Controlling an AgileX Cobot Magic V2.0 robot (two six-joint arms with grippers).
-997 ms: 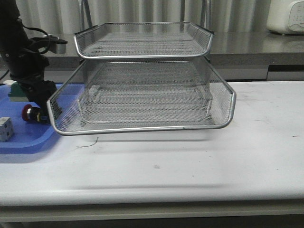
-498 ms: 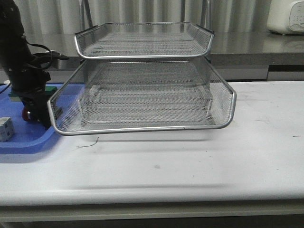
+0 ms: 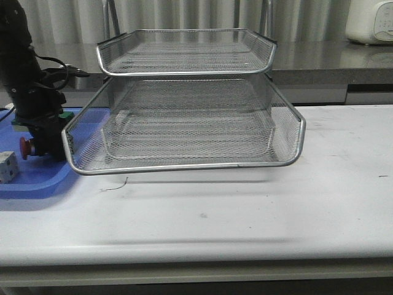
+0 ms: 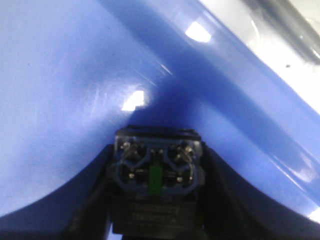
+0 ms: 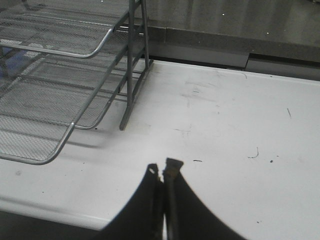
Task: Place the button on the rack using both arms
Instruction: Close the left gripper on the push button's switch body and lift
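Note:
The button [image 3: 26,147] shows its red head at the far left, over the blue tray [image 3: 34,178]. My left gripper [image 3: 42,142] is shut on it, just left of the rack's lower rim. In the left wrist view the button's black and blue body [image 4: 157,172] sits clamped between the black fingers [image 4: 92,200] of the gripper [image 4: 156,155], above the blue tray floor [image 4: 70,75]. The silver wire-mesh rack [image 3: 184,123] stands mid-table and also shows in the right wrist view [image 5: 60,75]. My right gripper [image 5: 163,170] is shut and empty above bare white table, right of the rack.
A white cube [image 3: 6,166] lies on the blue tray, left of the button. A green block [image 3: 62,115] peeks out behind the left gripper. A grey counter and curtain run behind the table. A white appliance [image 3: 368,21] stands at the back right.
The left gripper has closed round the button. The button's red head has shifted left over the tray. The rack has not moved.

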